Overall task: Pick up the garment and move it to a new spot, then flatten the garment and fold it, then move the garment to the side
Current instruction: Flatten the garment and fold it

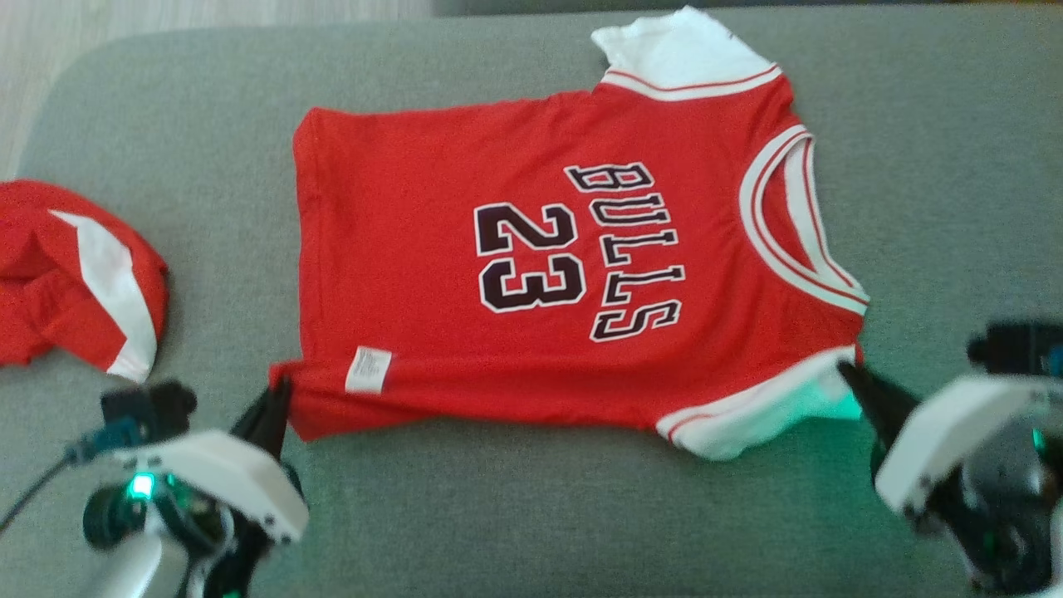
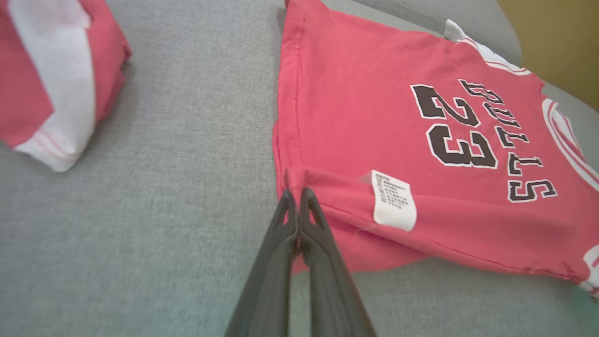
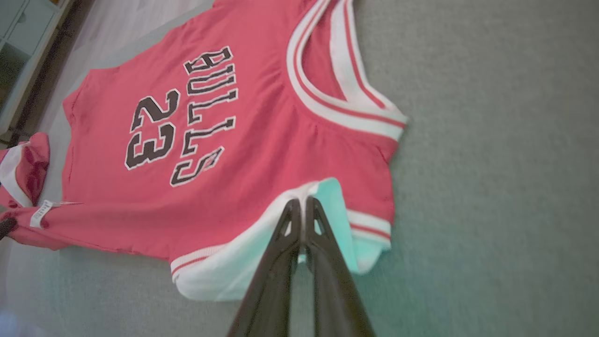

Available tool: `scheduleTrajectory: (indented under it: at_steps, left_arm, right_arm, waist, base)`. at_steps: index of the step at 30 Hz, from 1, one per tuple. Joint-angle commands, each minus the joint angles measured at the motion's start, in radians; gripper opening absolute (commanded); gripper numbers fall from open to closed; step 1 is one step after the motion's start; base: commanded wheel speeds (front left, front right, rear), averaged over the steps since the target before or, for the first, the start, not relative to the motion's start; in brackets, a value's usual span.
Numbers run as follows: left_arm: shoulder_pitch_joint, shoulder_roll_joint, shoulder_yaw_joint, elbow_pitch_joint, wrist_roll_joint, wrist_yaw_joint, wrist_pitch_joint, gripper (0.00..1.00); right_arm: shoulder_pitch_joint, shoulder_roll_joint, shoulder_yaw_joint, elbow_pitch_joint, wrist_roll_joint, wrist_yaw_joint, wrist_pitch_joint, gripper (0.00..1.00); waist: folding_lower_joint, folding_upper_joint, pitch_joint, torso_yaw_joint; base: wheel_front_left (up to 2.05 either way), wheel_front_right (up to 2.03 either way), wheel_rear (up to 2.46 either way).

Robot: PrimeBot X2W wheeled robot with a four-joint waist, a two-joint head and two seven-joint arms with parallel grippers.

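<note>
Jersey [image 1: 531, 274] lies flat, hem corner pinched by closed left pincer [image 1: 278, 394], sleeve by right pincer [image 1: 851, 374].

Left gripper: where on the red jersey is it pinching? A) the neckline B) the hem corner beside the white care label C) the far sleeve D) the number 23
B: the left gripper is shut on the red jersey at its hem corner, right next to the white care label.
</note>
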Motion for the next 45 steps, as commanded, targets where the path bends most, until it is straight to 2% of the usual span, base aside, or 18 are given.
scheduleTrajectory:
  at_steps: [1, 5, 9, 17, 22, 23, 24, 25, 26, 27, 28, 29, 33, 36, 39, 41, 42, 45]
  left_arm:
    - [-0.073, 0.015, 0.050, -0.005, -0.005, -0.014, 0.004, 0.00]
    - [-0.176, 0.001, 0.051, 0.090, -0.031, -0.062, 0.018, 0.00]
    - [-0.259, -0.018, 0.048, 0.171, -0.041, -0.097, 0.018, 0.00]
    - [-0.396, -0.059, 0.021, 0.316, -0.041, -0.160, 0.011, 0.00]
    - [-0.448, -0.085, 0.000, 0.395, -0.034, -0.208, -0.018, 0.00]
    - [-0.454, -0.091, -0.004, 0.412, -0.033, -0.216, -0.025, 0.00]
    - [-0.458, -0.098, -0.009, 0.428, -0.034, -0.225, -0.030, 0.03]
    - [-0.460, -0.105, -0.013, 0.442, -0.035, -0.232, -0.035, 0.36]
    - [-0.460, -0.105, -0.013, 0.442, -0.035, -0.232, -0.035, 0.36]
    - [-0.461, -0.110, -0.015, 0.454, -0.032, -0.236, -0.047, 0.91]
    - [-0.461, -0.116, -0.016, 0.462, -0.026, -0.237, -0.065, 1.00]
    - [-0.458, -0.124, -0.015, 0.468, -0.022, -0.237, -0.087, 1.00]
    - [-0.428, -0.145, -0.005, 0.472, 0.031, -0.202, -0.232, 1.00]
    - [-0.394, -0.151, -0.004, 0.449, 0.117, -0.136, -0.381, 1.00]
    - [-0.353, -0.159, -0.007, 0.406, 0.200, -0.057, -0.511, 1.00]
    - [-0.332, -0.158, -0.006, 0.370, 0.251, -0.011, -0.556, 1.00]
    - [-0.314, -0.154, 0.005, 0.324, 0.300, 0.026, -0.580, 1.00]
    - [-0.279, -0.147, 0.019, 0.257, 0.372, 0.065, -0.589, 1.00]
  right_arm:
    - [-0.065, -0.028, 0.026, -0.015, -0.003, -0.001, 0.015, 0.00]
    - [-0.224, -0.061, 0.030, 0.099, 0.010, -0.001, 0.039, 0.00]
    - [-0.353, -0.088, 0.019, 0.215, 0.034, -0.001, 0.019, 0.00]
    - [-0.528, -0.135, -0.003, 0.418, 0.078, -0.001, -0.125, 0.00]
    - [-0.569, -0.179, 0.067, 0.493, 0.104, -0.001, -0.242, 0.00]
    - [-0.570, -0.183, 0.083, 0.509, 0.113, -0.001, -0.263, 0.05]
    - [-0.571, -0.187, 0.100, 0.523, 0.123, -0.001, -0.290, 0.72]
    - [-0.569, -0.189, 0.115, 0.536, 0.133, -0.001, -0.316, 1.00]
    - [-0.569, -0.189, 0.115, 0.536, 0.133, -0.001, -0.316, 1.00]
    - [-0.565, -0.194, 0.133, 0.547, 0.143, -0.001, -0.340, 1.00]
    - [-0.561, -0.200, 0.150, 0.552, 0.150, -0.001, -0.373, 1.00]
    - [-0.554, -0.207, 0.167, 0.555, 0.153, -0.001, -0.409, 1.00]
    - [-0.503, -0.222, 0.222, 0.536, 0.131, -0.001, -0.595, 1.00]
    - [-0.454, -0.225, 0.245, 0.498, 0.056, -0.001, -0.749, 1.00]
    - [-0.397, -0.209, 0.226, 0.451, -0.047, -0.001, -0.868, 1.00]
    - [-0.355, -0.184, 0.207, 0.408, -0.109, -0.001, -0.913, 1.00]
    - [-0.312, -0.154, 0.189, 0.356, -0.158, -0.001, -0.936, 1.00]
    - [-0.244, -0.110, 0.170, 0.267, -0.211, -0.001, -0.947, 1.00]
  waist:
    - [-0.0002, 0.0000, 0.025, 0.012]
    - [-0.0002, 0.0000, 0.051, 0.030]
    - [-0.0002, 0.0000, 0.070, 0.047]
    - [-0.0002, 0.0000, 0.102, 0.068]
    - [-0.0002, 0.0000, 0.115, 0.064]
    - [-0.0002, 0.0000, 0.117, 0.063]
    - [-0.0002, 0.0000, 0.118, 0.061]
    - [-0.0002, 0.0000, 0.118, 0.059]
    - [-0.0002, 0.0000, 0.118, 0.059]
    - [-0.0002, 0.0000, 0.119, 0.057]
    - [-0.0002, 0.0000, 0.119, 0.056]
    - [-0.0002, 0.0000, 0.120, 0.055]
    - [-0.0002, 0.0000, 0.112, 0.047]
    - [-0.0002, 0.0000, 0.103, 0.039]
    - [-0.0002, 0.0000, 0.087, 0.034]
    - [-0.0002, 0.0000, 0.077, 0.031]
    - [-0.0002, 0.0000, 0.069, 0.027]
    - [-0.0002, 0.0000, 0.056, 0.024]
  base:
    - [0.00, 0.00, 0.00]
    - [0.00, 0.00, 0.00]
    - [0.00, 0.00, 0.00]
    - [0.00, 0.00, 0.00]
    - [0.00, 0.00, 0.00]
    - [0.00, 0.00, 0.00]
    - [0.00, 0.00, 0.00]
    - [0.00, 0.00, 0.00]
    - [0.00, 0.00, 0.00]
    - [0.00, 0.00, 0.00]
    - [0.00, 0.00, 0.00]
    - [0.00, 0.00, 0.00]
    - [0.00, 0.00, 0.00]
    - [0.00, 0.00, 0.00]
    - [0.00, 0.00, 0.00]
    - [0.00, 0.00, 0.00]
    - [0.00, 0.00, 0.00]
    - [0.00, 0.00, 0.00]
